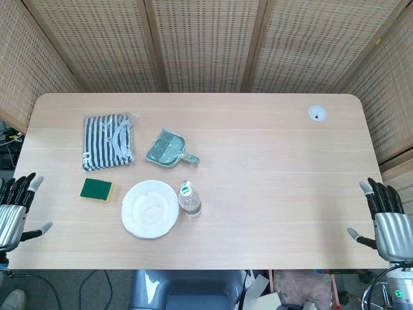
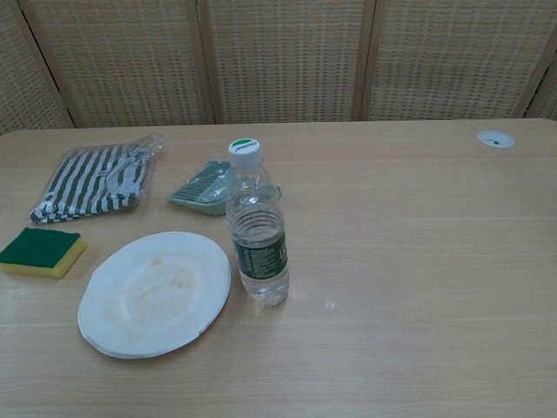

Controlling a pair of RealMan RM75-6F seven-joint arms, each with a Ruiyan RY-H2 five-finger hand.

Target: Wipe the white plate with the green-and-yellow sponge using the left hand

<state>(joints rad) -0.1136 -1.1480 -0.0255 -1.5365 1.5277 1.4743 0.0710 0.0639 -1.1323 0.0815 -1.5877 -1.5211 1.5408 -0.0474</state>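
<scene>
The white plate point(image 1: 150, 208) point(image 2: 155, 293) lies on the table near the front edge, with brownish smears on it. The green-and-yellow sponge point(image 1: 96, 190) point(image 2: 42, 251) rests green side up just left of the plate, apart from it. My left hand point(image 1: 15, 207) hangs open beyond the table's left edge, well left of the sponge, holding nothing. My right hand point(image 1: 385, 221) is open past the right edge, far from the plate. Neither hand appears in the chest view.
A clear water bottle point(image 1: 189, 199) point(image 2: 258, 227) stands upright right beside the plate. A small green dustpan point(image 1: 168, 149) point(image 2: 202, 186) and a bagged striped cloth point(image 1: 108, 141) point(image 2: 91, 181) lie behind. A white grommet point(image 1: 317, 113) sits far right.
</scene>
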